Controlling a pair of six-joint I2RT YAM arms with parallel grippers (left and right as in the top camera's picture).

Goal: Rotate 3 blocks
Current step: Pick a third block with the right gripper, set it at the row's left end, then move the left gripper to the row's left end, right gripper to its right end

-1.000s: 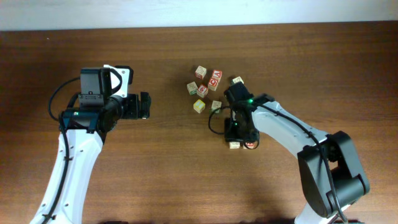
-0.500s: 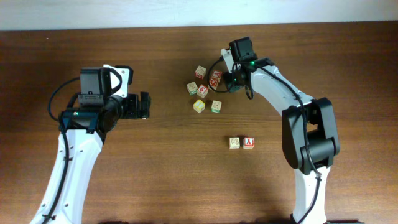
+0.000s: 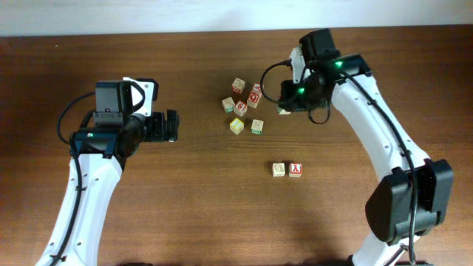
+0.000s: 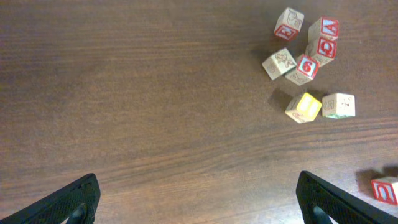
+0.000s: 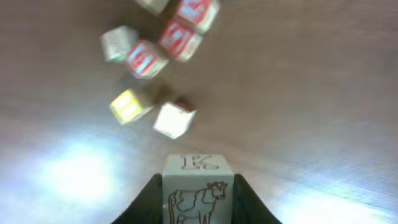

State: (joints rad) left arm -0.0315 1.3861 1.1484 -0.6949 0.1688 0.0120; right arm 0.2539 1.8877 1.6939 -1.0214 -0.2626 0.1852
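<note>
My right gripper (image 3: 287, 106) is shut on a pale wooden block (image 5: 198, 186) that shows a letter K on top and a cow outline on its near face; a black finger presses each side. The same block (image 3: 284, 111) peeks out under the gripper, just right of the cluster. Two more blocks sit side by side at mid-table: a pale one with a green mark (image 3: 278, 169) and a red-faced one with a white letter (image 3: 295, 169). My left gripper (image 3: 171, 125) hangs open over bare wood at the left, its fingertips (image 4: 74, 200) far apart.
A cluster of several loose cubes (image 3: 244, 103) lies left of my right gripper, among them a yellow-faced cube (image 3: 236, 125) and a pale cube (image 3: 256, 126). The table's far edge meets a white wall (image 3: 222, 15). The right wrist view is motion-blurred.
My right gripper left the two placed blocks, went up to the cluster's right edge, closed on the K block and lifted it. The left arm stayed put.
</note>
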